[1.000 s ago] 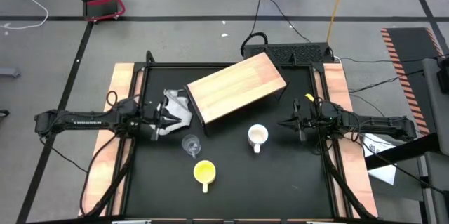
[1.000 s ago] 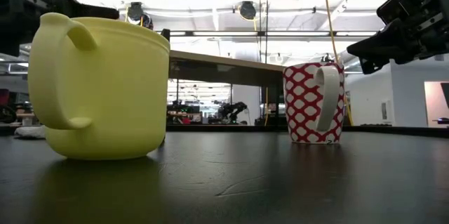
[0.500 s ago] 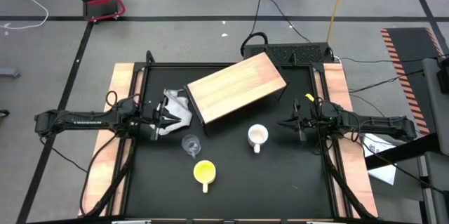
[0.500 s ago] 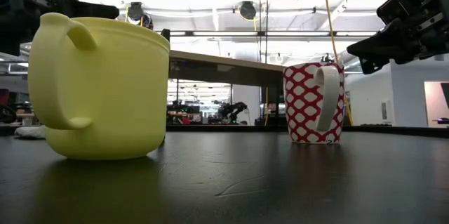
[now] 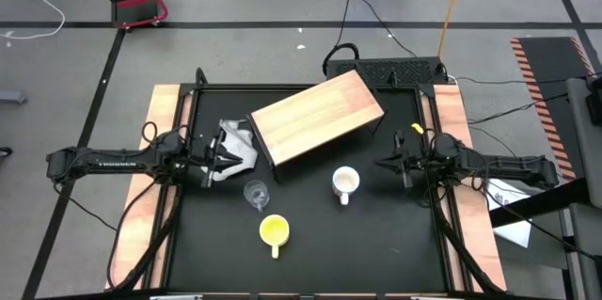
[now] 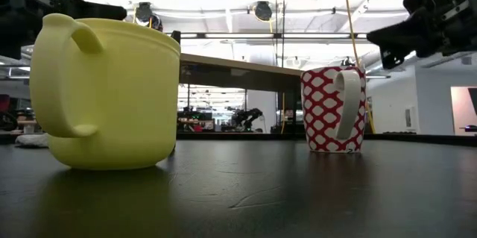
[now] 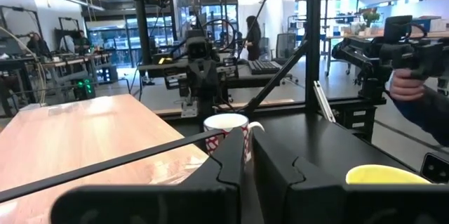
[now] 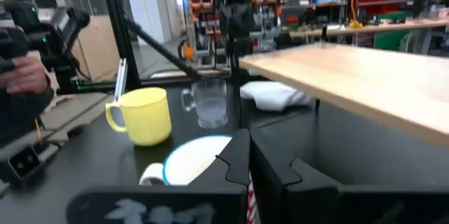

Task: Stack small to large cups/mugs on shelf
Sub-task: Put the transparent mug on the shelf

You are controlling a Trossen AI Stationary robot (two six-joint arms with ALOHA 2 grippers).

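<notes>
Near the right gripper (image 5: 393, 162), fingers closed on nothing, my white mug (image 5: 345, 182) looks rigid; I'd pinch its rim.

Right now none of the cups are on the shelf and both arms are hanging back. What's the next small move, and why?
Probably bring the left gripper toward the small glass cup. That cup goes first and stands nearest that arm, just in front of the cloth. The fingers look shut in the left wrist view, so they must open first. The yellow mug, the white mug and the right gripper can wait; the shelf top is bare.
</notes>
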